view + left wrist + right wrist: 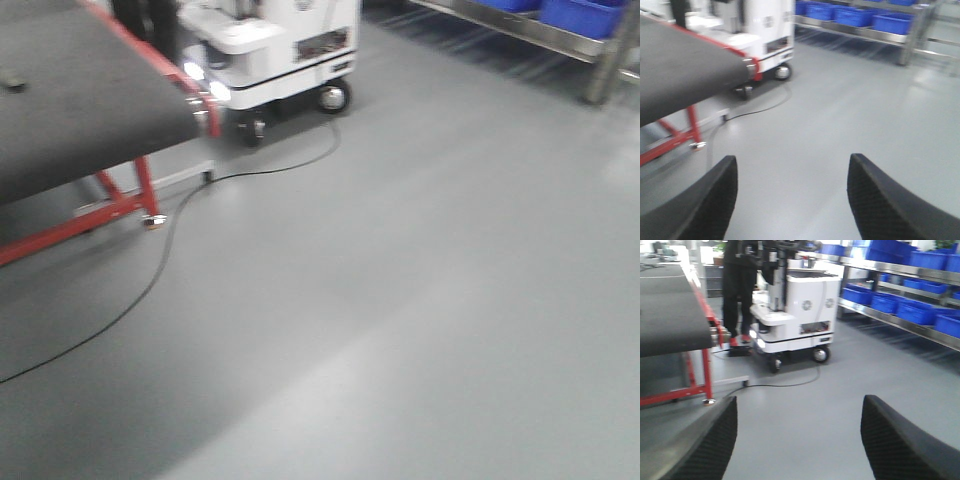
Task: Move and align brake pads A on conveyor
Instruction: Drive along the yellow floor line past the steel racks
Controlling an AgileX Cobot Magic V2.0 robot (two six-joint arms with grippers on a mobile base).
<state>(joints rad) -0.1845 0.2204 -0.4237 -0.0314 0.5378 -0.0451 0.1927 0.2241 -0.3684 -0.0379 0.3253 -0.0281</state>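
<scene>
Floor [420, 330]: smooth grey, and it fills most of every view.

Conveyor [80, 110]: a wide dark charcoal belt with a red edge stripe, at the left of all three views. Its rounded end faces the open floor.

Shelving [900, 322]: a long steel rack along the far right wall.

White mobile base [800, 315]: a wheeled unit standing just beyond the conveyor's end, with two small lit lamps low on its front.

Person [740, 295]: in dark clothes, standing between the conveyor and the white mobile base. Only the torso and legs show.

Red frame [110, 205]: angled legs under the belt, with feet on the floor.

Blue bins [920, 312]: lined up on the shelving.

Left jaws: spread wide apart, gripping nothing and touching nothing. The two dark textured pads [705, 205] sit at the bottom corners of the left wrist view, with only bare floor between them. They are well apart from the conveyor.

Right jaws: also spread wide, holding nothing. Their dark pads [900, 440] frame open floor, and the belt is off to the left.

Cable [160, 260]: thin and black, snaking over the floor from the white mobile base past the red frame.

Brake pad [12, 82]: a small dark shape lying on the belt at the far left edge of the front view, too blurred to be sure of. No other pads are discernible.
</scene>
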